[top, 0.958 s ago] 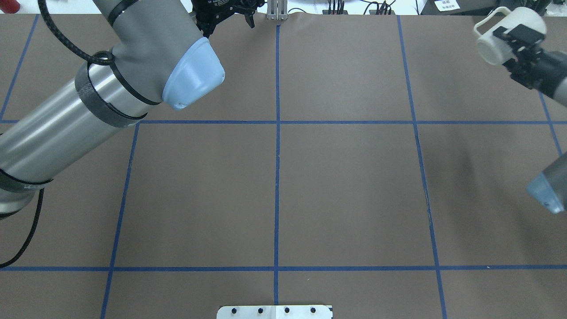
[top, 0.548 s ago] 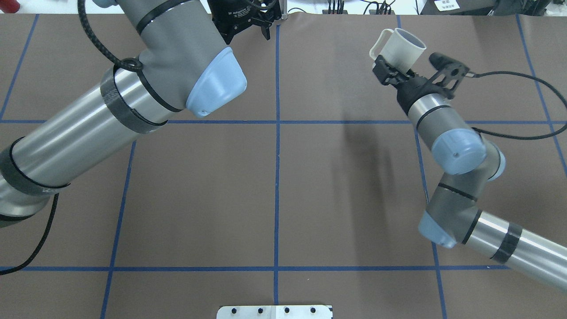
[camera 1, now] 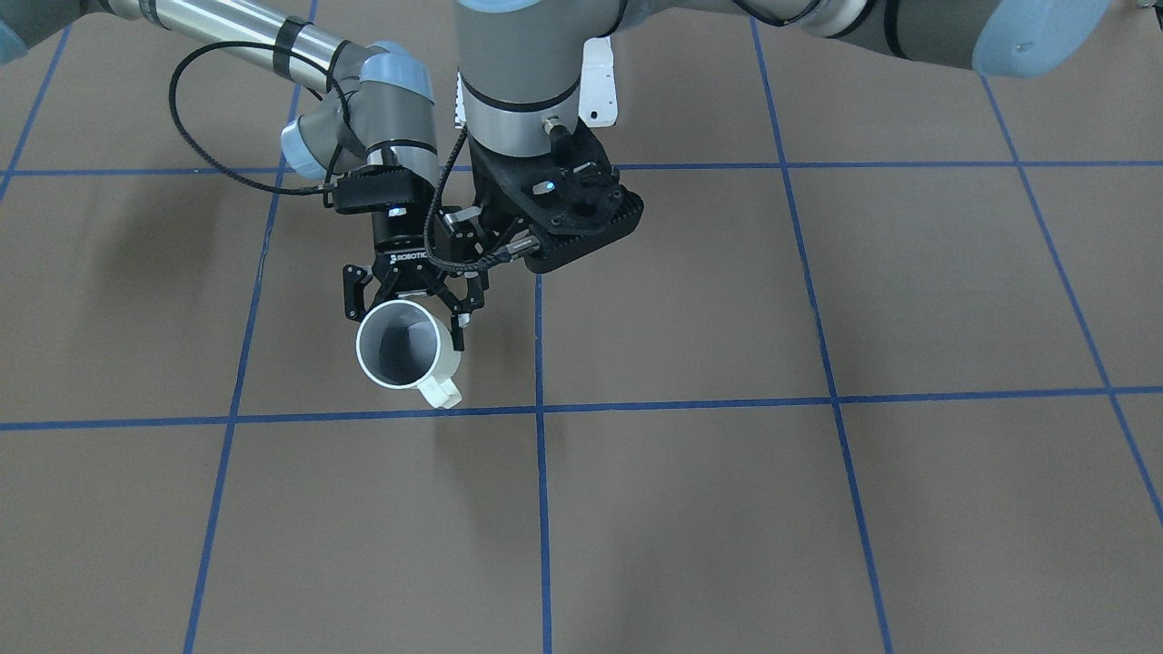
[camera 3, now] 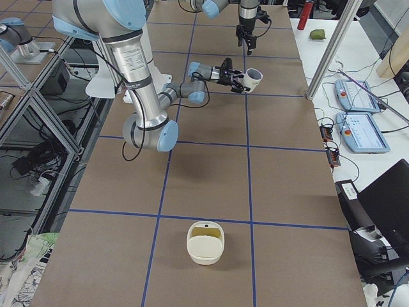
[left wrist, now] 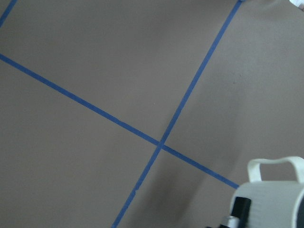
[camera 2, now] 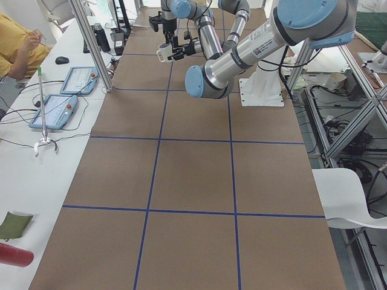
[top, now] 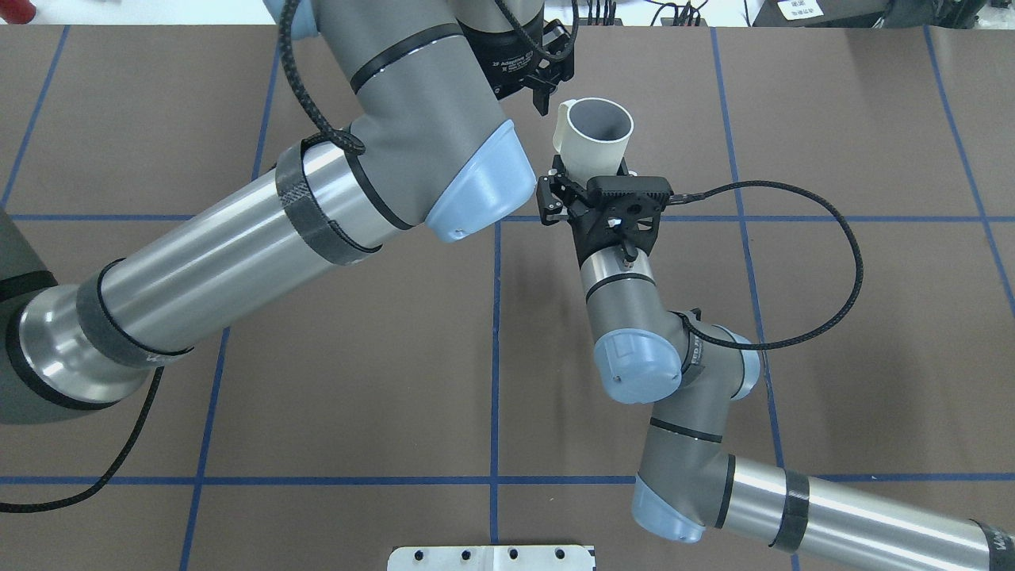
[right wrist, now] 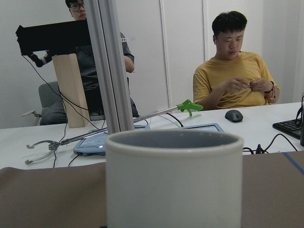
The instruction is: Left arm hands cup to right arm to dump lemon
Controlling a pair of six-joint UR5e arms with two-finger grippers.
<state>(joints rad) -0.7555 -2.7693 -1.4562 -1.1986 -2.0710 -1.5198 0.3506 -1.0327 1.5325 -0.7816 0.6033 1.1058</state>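
Brand in white caps on the black body of my right claw (camera 1: 406,312), just behind the fingers gripping the white mug w/ side handle (camera 1: 400,356): reads "ROBOTI", last letter unclear. Black body of my left claw (top: 549,95), just behind its fingers: white print, top line "2F Adaptive", lines below too small to read. Grey tube of my left arm (camera 2: 260,42), well back from the claw: dark label strip, illegible. White paper sheet (top: 797,8), well off from both claws: print unreadable.
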